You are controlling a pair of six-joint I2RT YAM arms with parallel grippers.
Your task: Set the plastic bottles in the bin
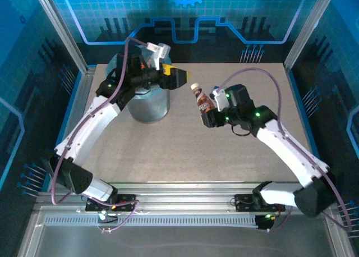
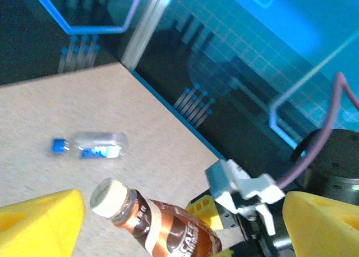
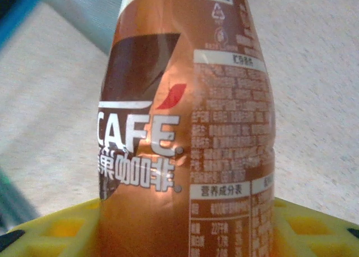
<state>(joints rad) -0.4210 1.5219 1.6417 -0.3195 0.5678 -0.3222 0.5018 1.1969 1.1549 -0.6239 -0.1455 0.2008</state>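
"Bin (image 1: 147, 108) first — where does it stand?"

"Far left of the table (image 1: 168, 150), round and grey. My left forearm crosses over its mouth, so I cannot tell what lies inside."

"And your grippers?"

"My left gripper (image 1: 180, 77) hangs just past the bin's rim on its right side, with the yellow jaws spread wide and nothing between them. My right gripper (image 1: 208, 116) is near the middle of the table, clamped on the lower end of a brown-labelled CAFE coffee bottle (image 3: 185, 128). The bottle tilts, and its cream cap points toward my left jaws and sits close to them."

"Any other bottles?"

"One — a clear bottle (image 2: 98, 146) with a blue label and blue cap. My left wrist camera shows it lying on its side on the table, beyond the coffee bottle."
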